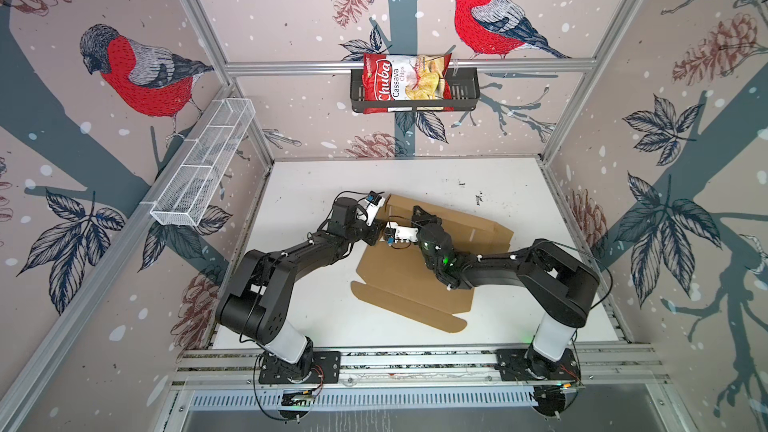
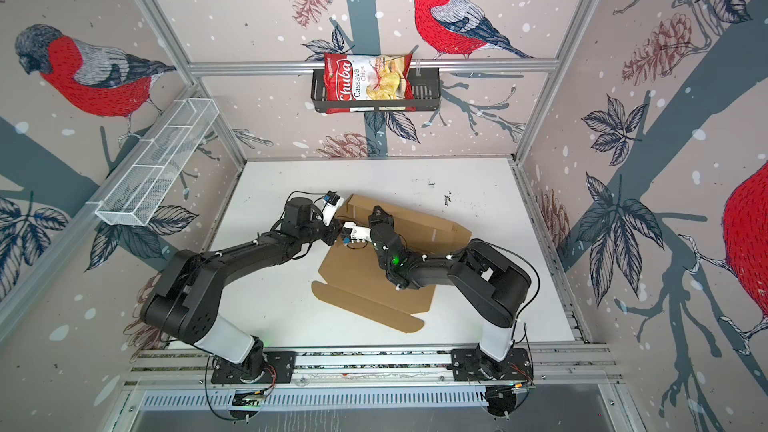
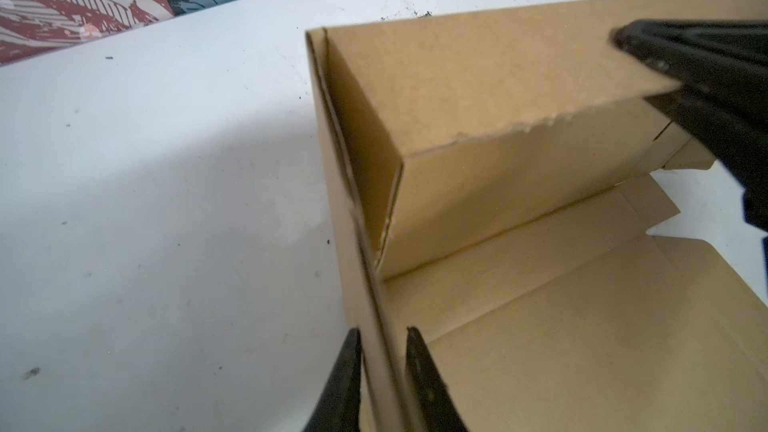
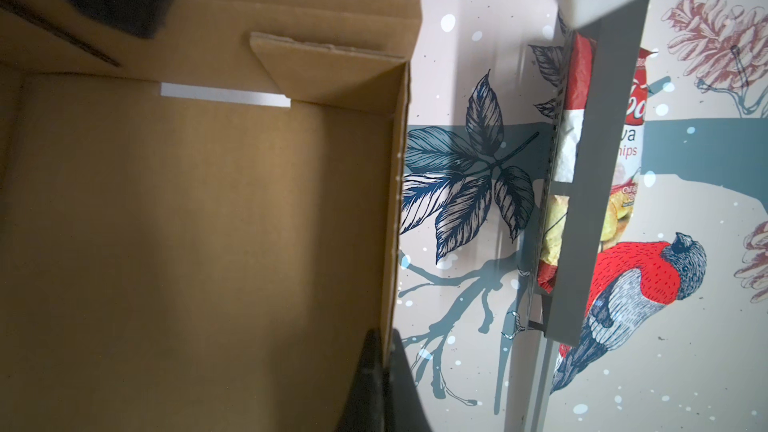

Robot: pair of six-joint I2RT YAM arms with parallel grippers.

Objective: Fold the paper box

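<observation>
Left wrist view: left pincer (image 3: 381, 351) slightly open around one upright paper box (image 3: 478, 85) wall, right pincer (image 4: 384, 340) clamps another, likely squaring the corner.

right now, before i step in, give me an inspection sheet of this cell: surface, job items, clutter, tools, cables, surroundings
surface: white table, dark specks and scuffs toward the back.
job's things: paper box, partly folded; far wall and one side wall raised, near flaps flat on the table.
clutter: nothing seen.
tools: left tool slightly open around the raised side wall; right tool shut on the far wall's edge.
cables: thin black cable loops off the right arm.
surroundings: red chips bag in a black basket on the back wall; white wire basket on the left wall.
</observation>
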